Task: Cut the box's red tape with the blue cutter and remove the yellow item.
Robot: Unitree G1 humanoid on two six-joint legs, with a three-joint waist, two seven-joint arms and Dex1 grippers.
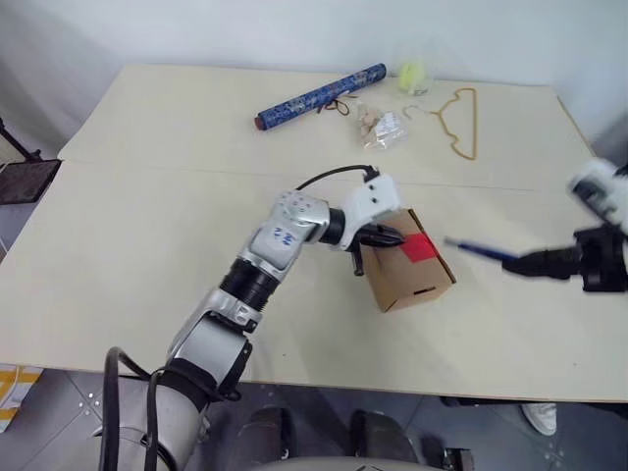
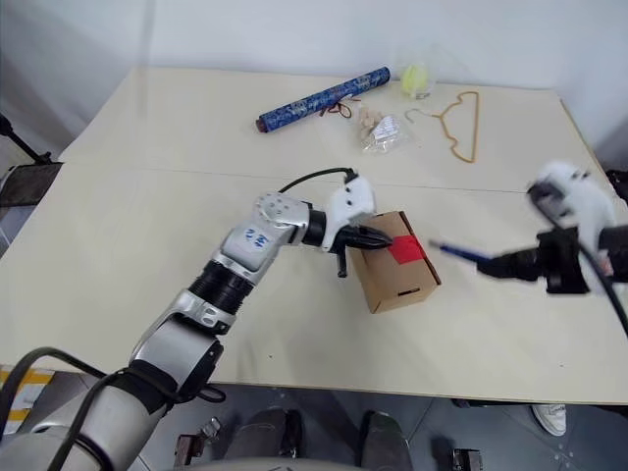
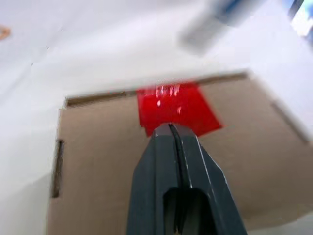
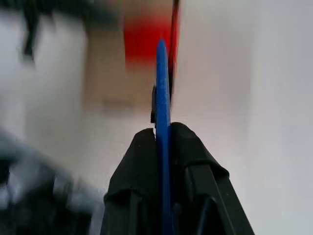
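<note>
Bare test room or lab: plain white walls (image 1: 245,29), pale tables (image 1: 118,245) pushed together, grey tiled floor (image 1: 69,392), loose props at far edge.

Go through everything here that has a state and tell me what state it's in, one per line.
box: closed, on the table
red tape: on the box top
blue cutter: held off the table, tip toward the box
left gripper: shut, at the tape
right gripper: shut on the blue cutter
</note>
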